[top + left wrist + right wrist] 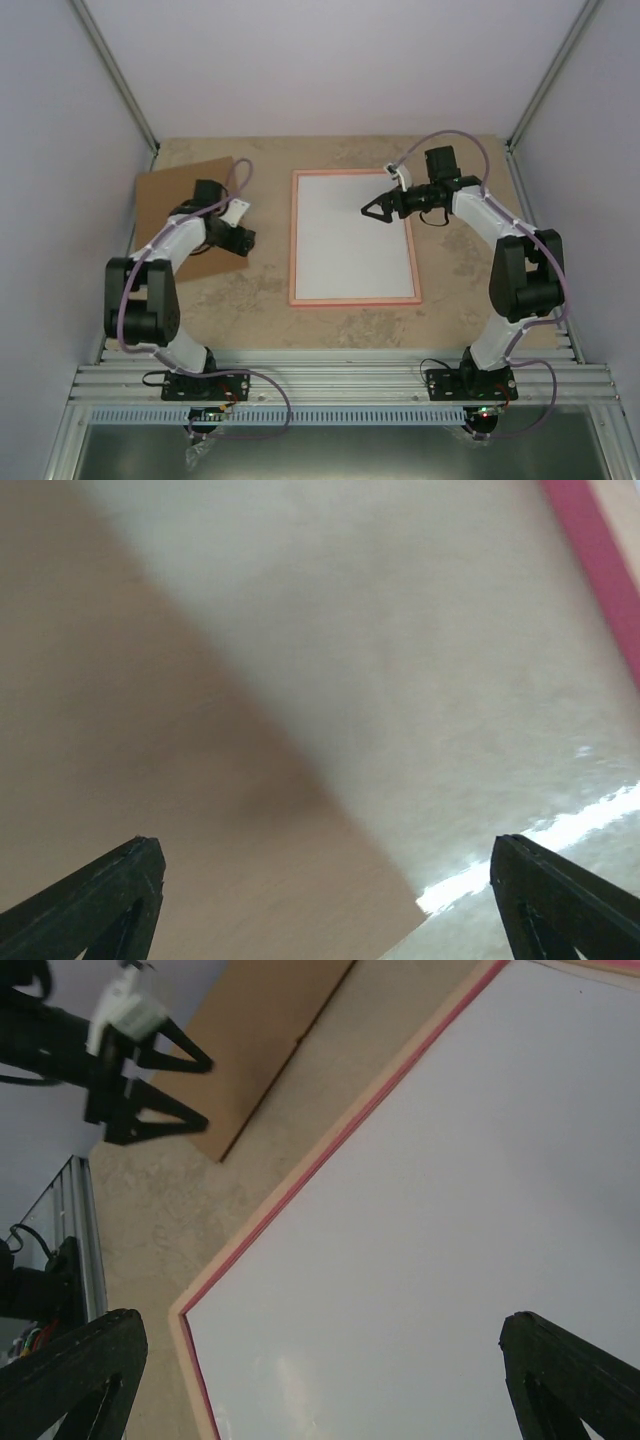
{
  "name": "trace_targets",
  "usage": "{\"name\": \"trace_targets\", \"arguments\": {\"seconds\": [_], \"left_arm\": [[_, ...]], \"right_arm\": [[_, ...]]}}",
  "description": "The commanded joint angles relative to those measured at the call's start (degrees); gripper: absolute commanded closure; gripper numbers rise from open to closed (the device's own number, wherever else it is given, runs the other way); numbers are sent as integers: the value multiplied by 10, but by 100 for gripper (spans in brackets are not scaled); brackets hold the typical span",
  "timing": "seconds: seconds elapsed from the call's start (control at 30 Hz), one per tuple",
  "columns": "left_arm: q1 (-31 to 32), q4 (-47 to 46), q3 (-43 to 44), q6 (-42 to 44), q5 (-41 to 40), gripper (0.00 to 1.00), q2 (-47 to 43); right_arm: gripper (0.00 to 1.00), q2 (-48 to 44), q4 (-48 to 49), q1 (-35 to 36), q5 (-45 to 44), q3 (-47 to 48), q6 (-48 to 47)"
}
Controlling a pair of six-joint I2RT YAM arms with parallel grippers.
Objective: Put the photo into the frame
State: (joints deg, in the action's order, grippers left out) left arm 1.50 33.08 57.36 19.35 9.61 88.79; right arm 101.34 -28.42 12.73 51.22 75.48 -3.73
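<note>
The pink frame lies flat at the table's middle. A plain white rectangle fills it, apparently the photo lying white side up; no printed picture shows. My right gripper hovers open and empty over the frame's upper right part. In the right wrist view the white sheet and the frame's corner lie below it. My left gripper is open and empty over the brown backing board. In the left wrist view the board's corner lies under the wide-apart jaws.
The table has a beige stone pattern, with walls on three sides and a metal rail at the near edge. The frame's edge shows in the left wrist view. The left gripper and board show in the right wrist view.
</note>
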Motion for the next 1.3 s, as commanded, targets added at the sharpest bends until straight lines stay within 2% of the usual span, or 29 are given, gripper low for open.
{"name": "trace_targets", "arguments": {"seconds": [0.0,0.23,0.37,0.6,0.7,0.77,0.83,0.97,1.07,1.13,1.27], "left_arm": [[72,-30,26,44,20,11,55],[123,-41,86,66,-21,29,164],[150,-36,127,78,-18,39,207],[214,-32,211,67,4,43,278],[217,-11,248,49,26,44,304],[204,-20,236,45,25,41,284],[172,-36,216,32,33,30,243],[70,-68,186,-40,31,16,181],[-3,-101,148,-88,-4,4,137],[-51,-110,122,-101,-31,1,113],[-104,-117,89,-90,-58,1,89]], "right_arm": [[2,-13,4,-11,47,-8,-36],[2,-20,-6,-47,83,-12,-35],[2,-20,0,-64,95,-13,-24],[2,-20,7,-70,97,-13,-12],[2,-18,8,-70,100,-13,-4],[2,-21,8,-70,101,-14,-5],[2,-28,16,-70,102,-23,-3],[2,-29,45,-69,110,-41,16],[2,-26,51,-67,114,-43,22],[2,-28,55,-66,114,-45,25],[2,-35,57,-61,113,-49,24]]}}
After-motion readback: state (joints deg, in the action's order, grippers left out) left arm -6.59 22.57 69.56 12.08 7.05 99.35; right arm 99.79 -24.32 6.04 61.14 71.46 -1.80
